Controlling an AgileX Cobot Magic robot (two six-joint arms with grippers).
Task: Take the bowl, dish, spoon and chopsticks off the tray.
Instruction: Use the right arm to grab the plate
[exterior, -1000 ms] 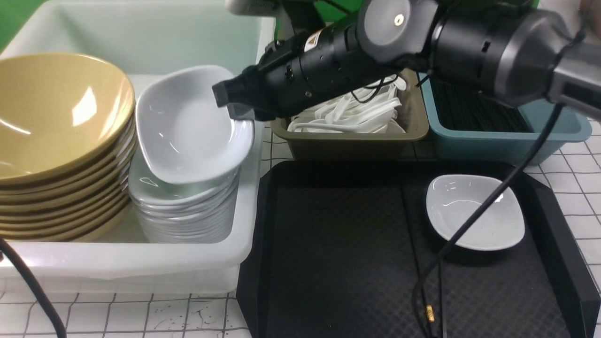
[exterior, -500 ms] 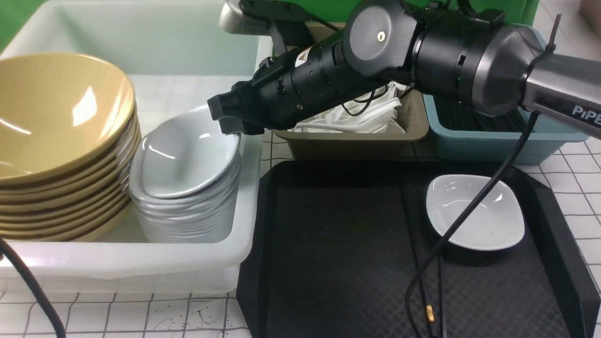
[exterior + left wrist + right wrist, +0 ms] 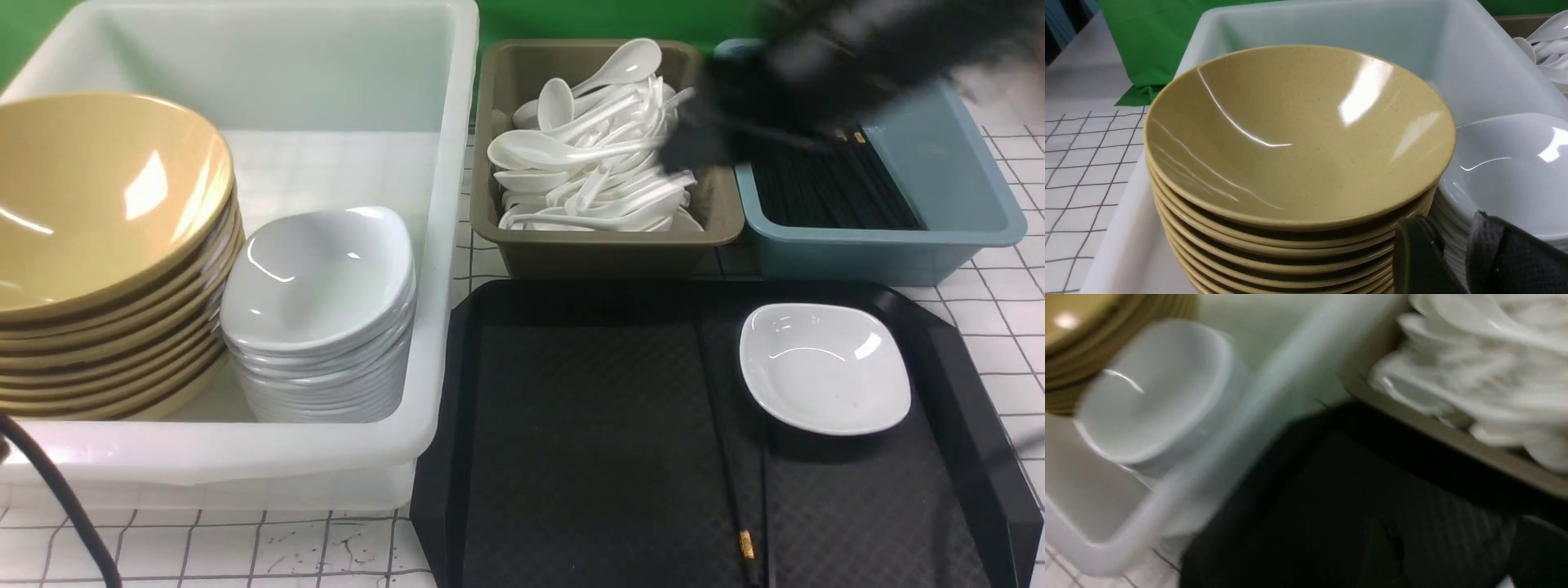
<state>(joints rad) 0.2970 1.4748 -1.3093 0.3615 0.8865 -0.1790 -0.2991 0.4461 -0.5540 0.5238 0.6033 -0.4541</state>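
The black tray (image 3: pixel 588 425) holds one white dish (image 3: pixel 824 367) at its right and the black chopsticks (image 3: pixel 744 506) lying along its length. A stack of yellow bowls (image 3: pixel 98 204) (image 3: pixel 1298 134) and a stack of white dishes (image 3: pixel 318 286) sit in the white bin. White spoons (image 3: pixel 596 155) fill the olive tub. My right arm (image 3: pixel 816 73) is a blur above the tubs. Its gripper (image 3: pixel 1457 555) is open and empty over the tray. My left gripper (image 3: pixel 1447 228) hangs beside the bowl stack, its fingers apart with nothing between them.
The white bin (image 3: pixel 441 245) stands left of the tray. Behind the tray are the olive tub (image 3: pixel 604 253) and a blue tub (image 3: pixel 939 237) with black chopsticks inside. A black cable (image 3: pixel 49 490) crosses the near left corner.
My right gripper let a white dish down onto the dish stack and opened. The arm then swung back right, away from the bin, to above the tubs. The left gripper stayed still.
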